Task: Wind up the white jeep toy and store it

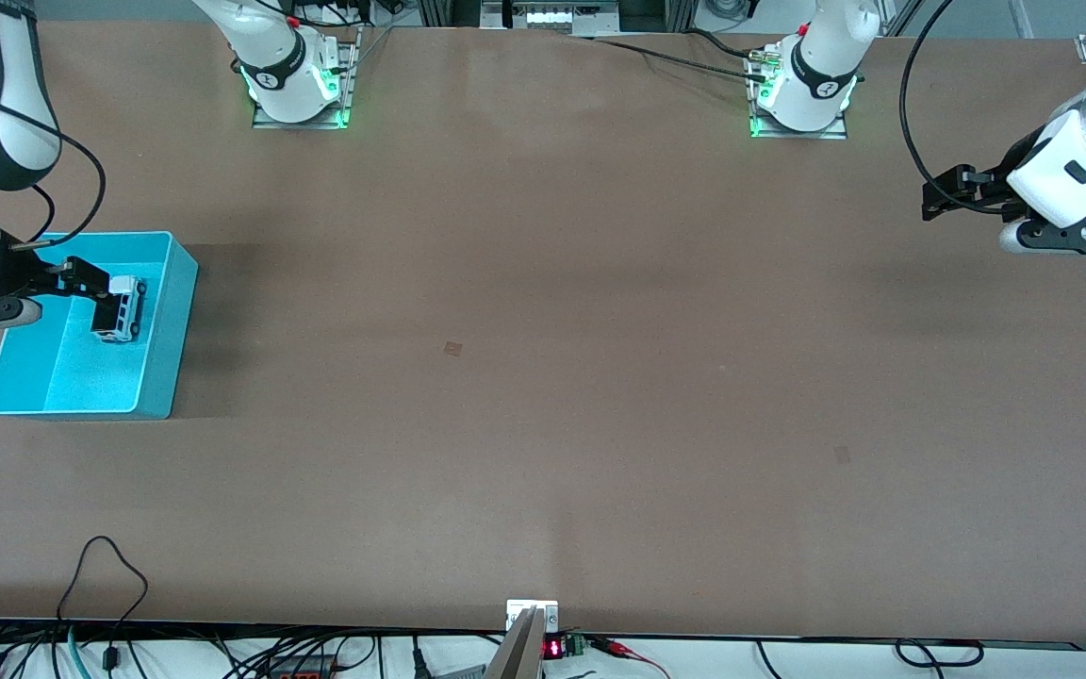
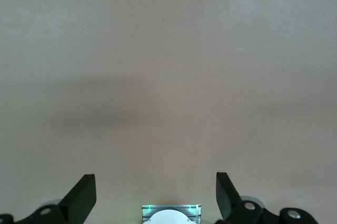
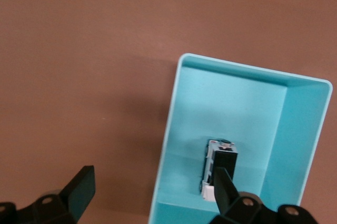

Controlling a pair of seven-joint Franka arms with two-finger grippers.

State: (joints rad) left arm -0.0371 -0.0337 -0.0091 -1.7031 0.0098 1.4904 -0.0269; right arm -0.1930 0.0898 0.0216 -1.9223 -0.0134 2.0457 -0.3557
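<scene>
The white jeep toy lies in the turquoise bin at the right arm's end of the table. In the right wrist view the jeep rests on the bin's floor, partly hidden by one finger. My right gripper hangs over the bin, open and holding nothing; in its own view the jaws stand wide apart, one over the jeep and one outside the bin. My left gripper is open and empty over the bare table at the left arm's end, also wide apart in the left wrist view.
The brown table has two small dark patches. The arm bases stand along the edge farthest from the front camera. Cables lie at the nearest edge.
</scene>
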